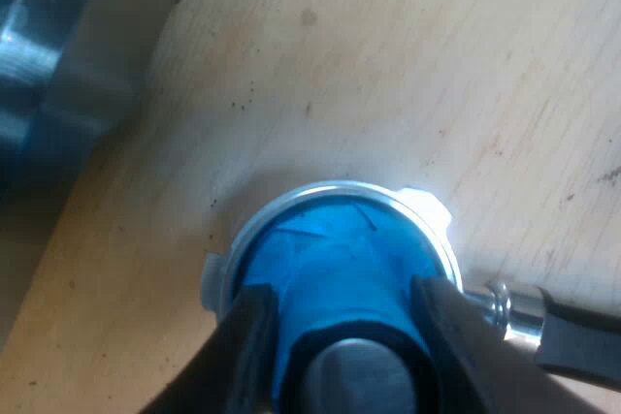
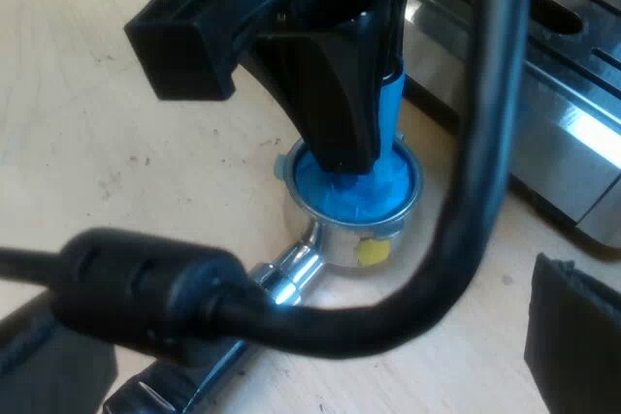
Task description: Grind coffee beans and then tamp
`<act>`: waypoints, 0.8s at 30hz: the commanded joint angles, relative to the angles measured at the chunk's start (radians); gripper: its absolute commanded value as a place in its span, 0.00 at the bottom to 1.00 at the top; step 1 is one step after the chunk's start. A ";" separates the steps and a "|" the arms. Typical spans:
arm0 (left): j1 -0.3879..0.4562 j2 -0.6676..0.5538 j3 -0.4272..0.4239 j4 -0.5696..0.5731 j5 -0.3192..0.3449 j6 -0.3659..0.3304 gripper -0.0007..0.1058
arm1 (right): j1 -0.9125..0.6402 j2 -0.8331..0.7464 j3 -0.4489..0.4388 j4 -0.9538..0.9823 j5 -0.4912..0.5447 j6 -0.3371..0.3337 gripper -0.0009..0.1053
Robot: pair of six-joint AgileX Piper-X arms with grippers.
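The left gripper (image 1: 340, 312)'s jaws clamp the blue tamper (image 1: 335, 259) seated in the round metal holder (image 1: 291, 199) on the wooden surface (image 1: 388, 65); the right gripper (image 2: 310, 336)'s jaws stand apart. Grinding looks done and tamping is underway.

The left gripper (image 2: 357, 157) stands over the blue tamper (image 2: 388, 191), which sits in the metal holder (image 2: 340, 239) on the wooden table (image 2: 116, 162) near the espresso machine (image 2: 543, 113).
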 commanded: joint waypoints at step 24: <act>0.142 -0.312 -0.081 0.215 -0.031 0.007 0.01 | 0.002 -0.002 -0.026 -0.044 0.007 0.042 0.83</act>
